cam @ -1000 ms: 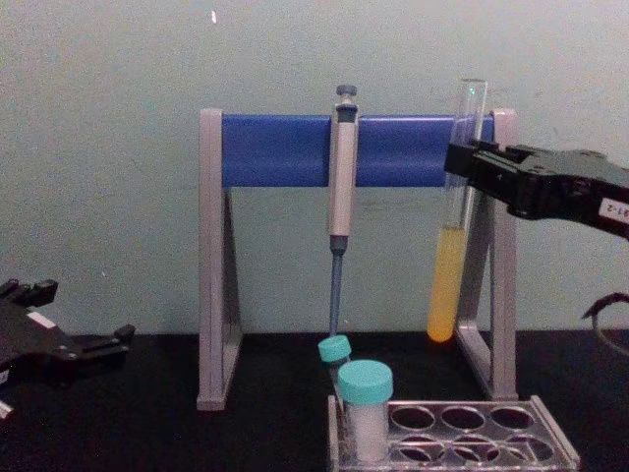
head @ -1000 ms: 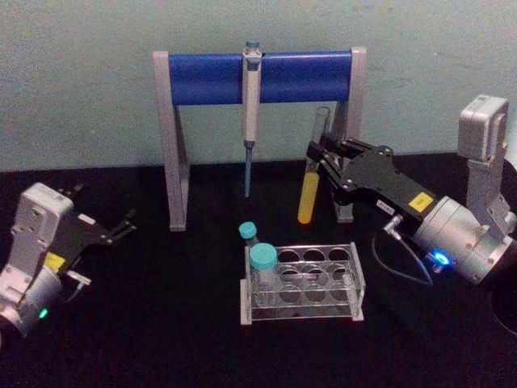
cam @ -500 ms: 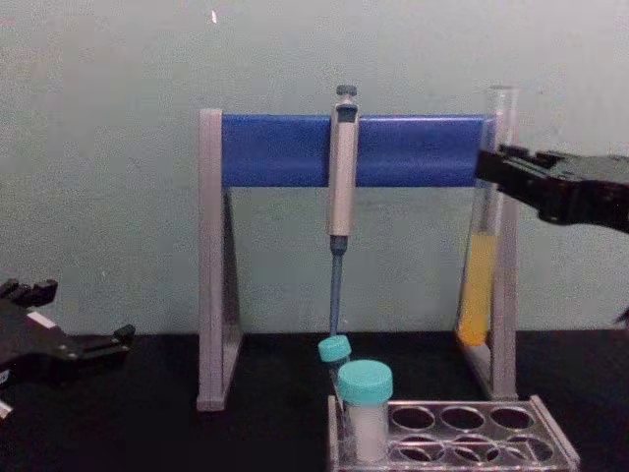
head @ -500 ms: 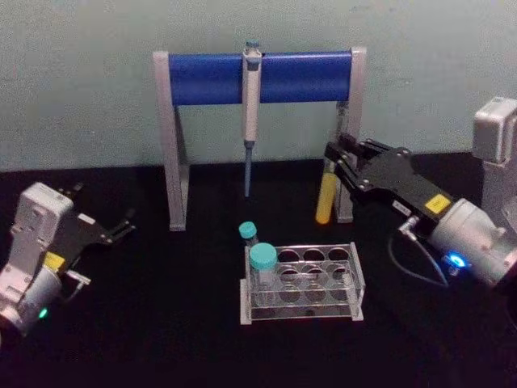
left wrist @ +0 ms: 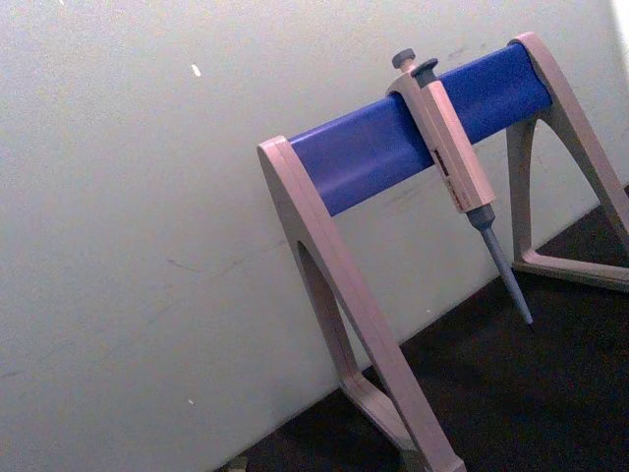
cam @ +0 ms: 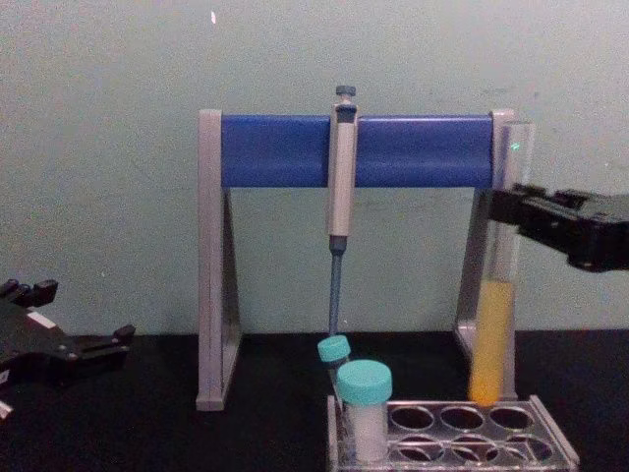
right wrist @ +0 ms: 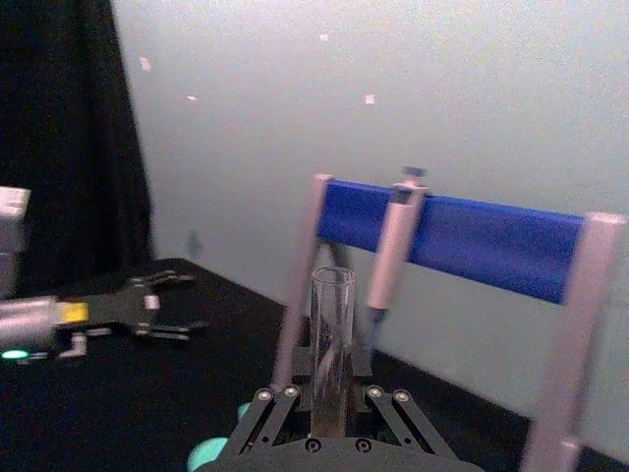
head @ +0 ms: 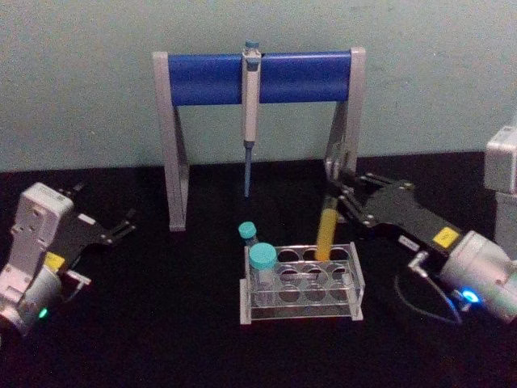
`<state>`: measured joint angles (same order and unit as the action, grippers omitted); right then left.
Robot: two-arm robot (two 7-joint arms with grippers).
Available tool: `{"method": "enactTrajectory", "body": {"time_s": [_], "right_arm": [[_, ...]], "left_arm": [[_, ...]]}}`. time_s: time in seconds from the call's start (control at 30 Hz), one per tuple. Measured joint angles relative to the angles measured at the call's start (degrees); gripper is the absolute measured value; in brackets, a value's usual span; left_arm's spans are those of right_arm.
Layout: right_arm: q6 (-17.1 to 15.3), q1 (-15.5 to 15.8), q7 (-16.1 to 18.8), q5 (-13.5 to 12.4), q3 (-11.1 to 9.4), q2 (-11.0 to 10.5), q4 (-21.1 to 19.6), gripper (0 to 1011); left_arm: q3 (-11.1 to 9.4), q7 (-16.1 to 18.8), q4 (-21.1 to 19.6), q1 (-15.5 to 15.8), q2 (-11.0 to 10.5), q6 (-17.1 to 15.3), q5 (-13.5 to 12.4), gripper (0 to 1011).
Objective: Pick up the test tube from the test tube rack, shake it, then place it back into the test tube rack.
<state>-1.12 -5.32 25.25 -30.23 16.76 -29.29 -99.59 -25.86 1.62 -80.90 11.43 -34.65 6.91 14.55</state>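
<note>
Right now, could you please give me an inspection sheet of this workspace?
Surface: black table, nothing spilled.
Job's things: tall clear glass test tube with yellow liquid, upright, its bottom at a back-row hole of the low clear plastic rack.
Clutter: wide teal-capped white tube and small teal-capped tube at the rack's left end; grey pipette hanging on the grey-and-blue stand.
Grippers: right gripper shut on the test tube; left gripper open, parked at the left.
Cables: black cable looping beside the right wrist.
Surroundings: pale green wall.
</note>
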Motion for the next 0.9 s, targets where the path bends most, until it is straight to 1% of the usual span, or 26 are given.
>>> {"method": "enactTrajectory", "body": {"time_s": [0.13, 0.2, 0.3, 0.4, 0.53, 0.67, 0.9], "right_arm": [[0.0, -1.1, 1.2, -0.6, 1.3, 0.6, 0.7, 225], [0.2, -2.7, 1.9, -0.9, 2.7, 1.5, 2.2, 225], [0.7, -4.2, 2.2, -0.8, 3.5, 2.3, 3.6, 224], [1.6, -6.6, 2.2, -0.1, 4.6, 3.3, 5.9, 224], [2.0, -8.0, 1.8, 0.4, 4.8, 3.9, 7.4, 224], [2.2, -8.9, 1.1, 0.9, 4.4, 4.2, 8.6, 224], [2.2, -8.8, 0.3, 1.2, 3.4, 3.7, 8.8, 224]], "left_arm": [[0.0, 0.0, 0.0, 0.0, 0.0, 0.0, 0.0, 1001], [0.0, 0.0, 0.0, 0.0, 0.0, 0.0, 0.0, 1001], [0.0, 0.0, 0.0, 0.0, 0.0, 0.0, 0.0, 1001], [0.0, 0.0, 0.0, 0.0, 0.0, 0.0, 0.0, 1001], [0.0, 0.0, 0.0, 0.0, 0.0, 0.0, 0.0, 1001], [0.0, 0.0, 0.0, 0.0, 0.0, 0.0, 0.0, 1001], [0.0, 0.0, 0.0, 0.0, 0.0, 0.0, 0.0, 1001]]}}
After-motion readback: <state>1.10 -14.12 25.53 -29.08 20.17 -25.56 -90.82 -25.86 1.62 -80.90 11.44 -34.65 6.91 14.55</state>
